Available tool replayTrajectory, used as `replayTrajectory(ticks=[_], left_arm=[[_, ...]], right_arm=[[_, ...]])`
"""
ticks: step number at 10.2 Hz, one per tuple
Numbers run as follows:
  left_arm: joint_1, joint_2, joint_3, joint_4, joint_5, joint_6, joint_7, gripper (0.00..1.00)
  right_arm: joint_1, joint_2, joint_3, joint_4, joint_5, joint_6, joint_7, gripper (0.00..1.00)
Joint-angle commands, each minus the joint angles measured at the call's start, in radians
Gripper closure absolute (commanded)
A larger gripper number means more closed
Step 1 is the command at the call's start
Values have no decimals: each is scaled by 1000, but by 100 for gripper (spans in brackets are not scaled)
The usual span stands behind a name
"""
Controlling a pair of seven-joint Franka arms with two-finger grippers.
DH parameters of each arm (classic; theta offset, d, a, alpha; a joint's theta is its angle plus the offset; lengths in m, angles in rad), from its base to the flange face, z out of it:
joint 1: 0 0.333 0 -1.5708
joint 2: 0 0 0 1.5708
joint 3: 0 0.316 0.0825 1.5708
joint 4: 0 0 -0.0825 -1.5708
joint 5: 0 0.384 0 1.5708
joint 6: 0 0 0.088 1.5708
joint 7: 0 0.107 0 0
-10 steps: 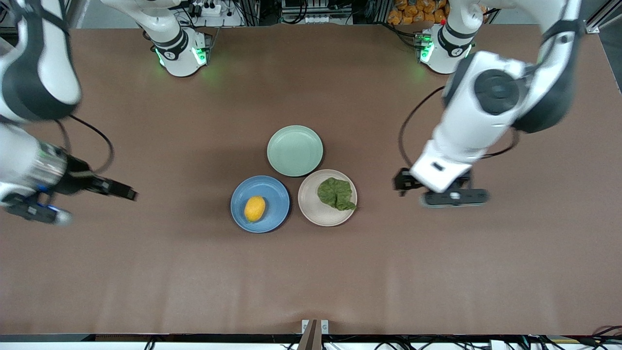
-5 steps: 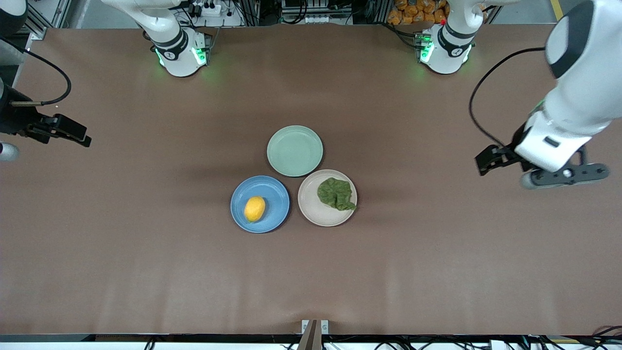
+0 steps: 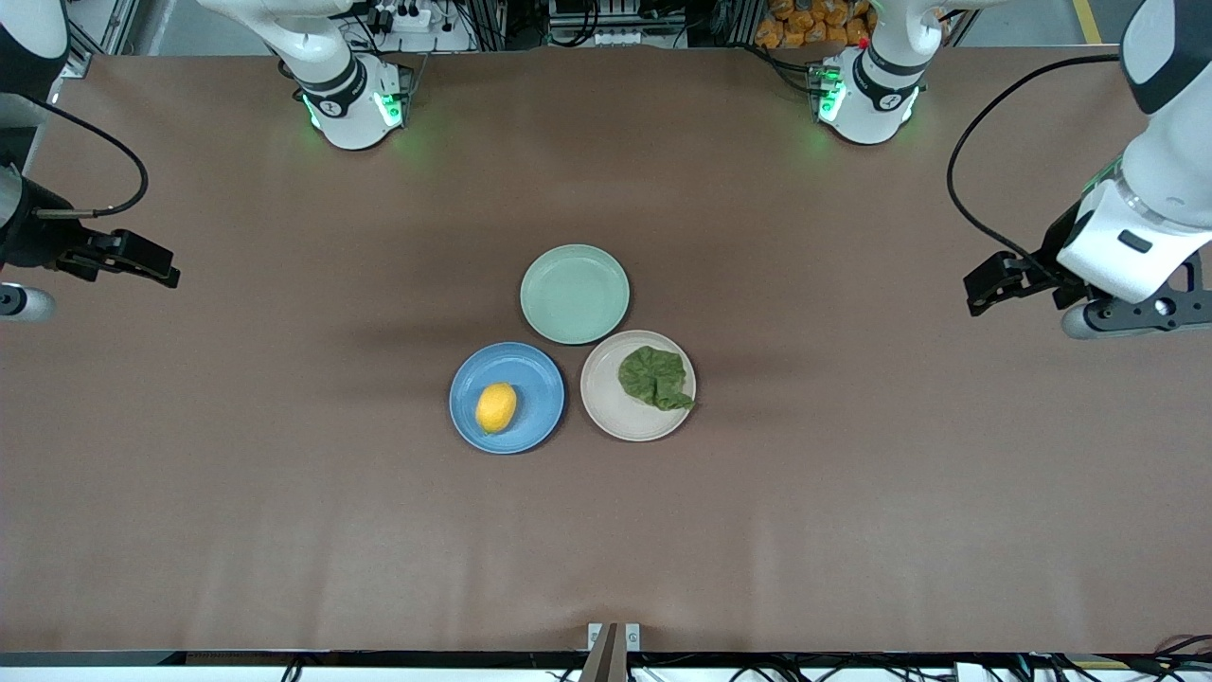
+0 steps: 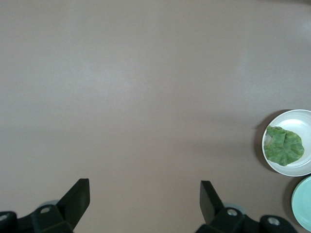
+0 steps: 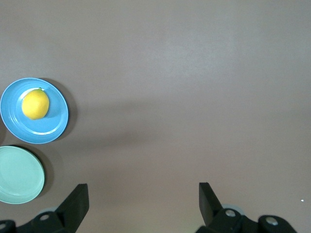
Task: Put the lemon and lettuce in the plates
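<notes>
The lemon [image 3: 496,407] lies in the blue plate [image 3: 541,390]. The lettuce [image 3: 655,377] lies in the beige-pink plate [image 3: 614,409], beside the blue one. My left gripper [image 3: 981,288] is open and empty over bare table at the left arm's end, well away from the plates. My right gripper [image 3: 156,268] is open and empty over bare table at the right arm's end. The left wrist view shows its gripper [image 4: 144,199] open, with the lettuce [image 4: 284,145] in its plate [image 4: 297,118]. The right wrist view shows its gripper [image 5: 143,201] open, with the lemon [image 5: 35,104] in the blue plate [image 5: 54,127].
A pale green plate [image 3: 575,294] lies empty, close to both other plates and farther from the front camera; it also shows in the left wrist view [image 4: 304,204] and the right wrist view [image 5: 19,174]. Brown table surface surrounds the plates.
Both arms have drawn back from beside the plates toward their own ends of the table. The lemon, the lettuce and the plates have not moved.
</notes>
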Motion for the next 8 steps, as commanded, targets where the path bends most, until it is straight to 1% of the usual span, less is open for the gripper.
replayTrajectory(ticks=[1, 8], left_arm=[[22, -30, -13, -22, -17, -9, 30, 0], [22, -63, -18, -32, -27, -22, 29, 0]], right_arm=[[-14, -13, 15, -17, -13, 0, -17, 0], [-17, -10, 15, -15, 1, 2, -15, 0]])
